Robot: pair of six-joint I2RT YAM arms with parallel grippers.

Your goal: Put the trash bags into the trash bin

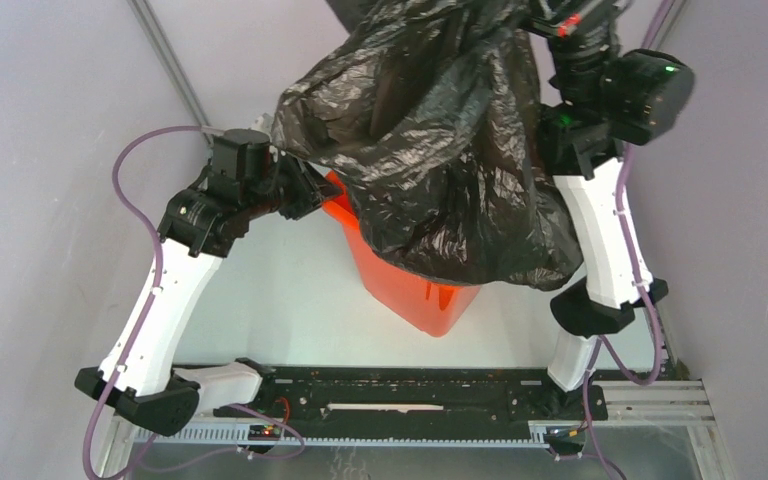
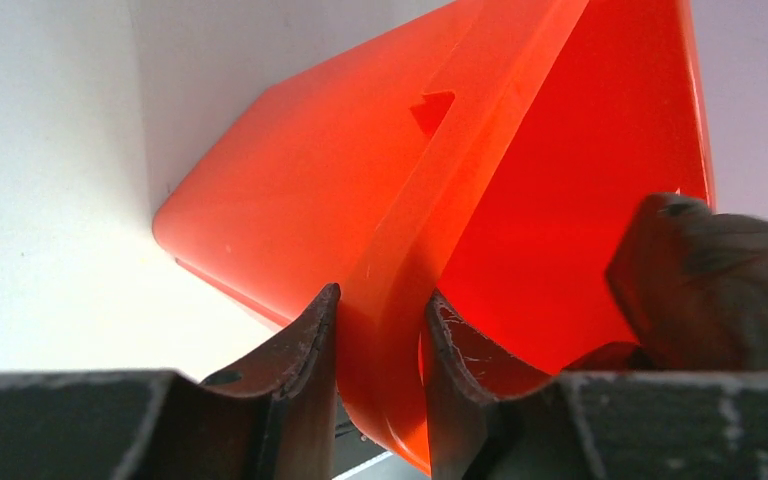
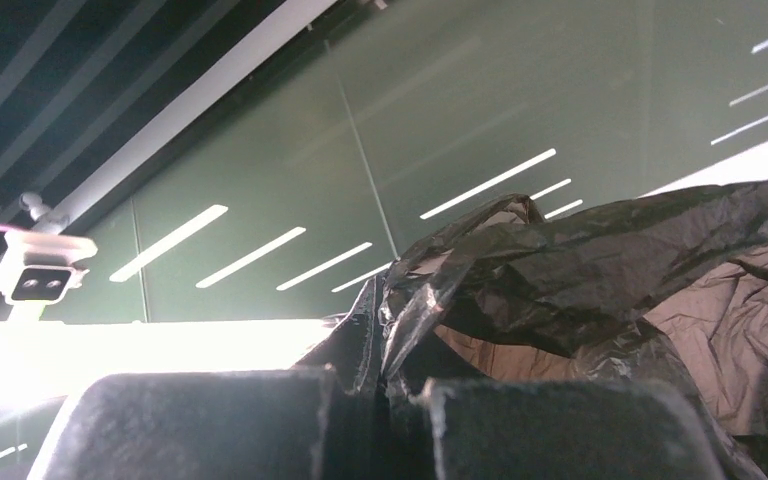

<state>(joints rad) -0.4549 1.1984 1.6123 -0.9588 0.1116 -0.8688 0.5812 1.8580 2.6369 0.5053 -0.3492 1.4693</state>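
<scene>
The black trash bag [image 1: 440, 140] hangs high over the table, glossy and wrinkled, and drapes over most of the orange trash bin [image 1: 415, 290]. My right gripper [image 3: 385, 365] is raised near the top right of the top view and is shut on a fold of the bag [image 3: 580, 270]. My left gripper [image 2: 380, 345] is shut on the bin's rolled rim [image 2: 400, 290], one finger outside, one inside. The bin looks upright. A dark bit of the bag [image 2: 720, 280] shows inside the bin in the left wrist view.
White table surface [image 1: 280, 300] lies left of the bin. Grey walls stand on both sides. A black rail with cables [image 1: 410, 395] runs along the near edge between the arm bases.
</scene>
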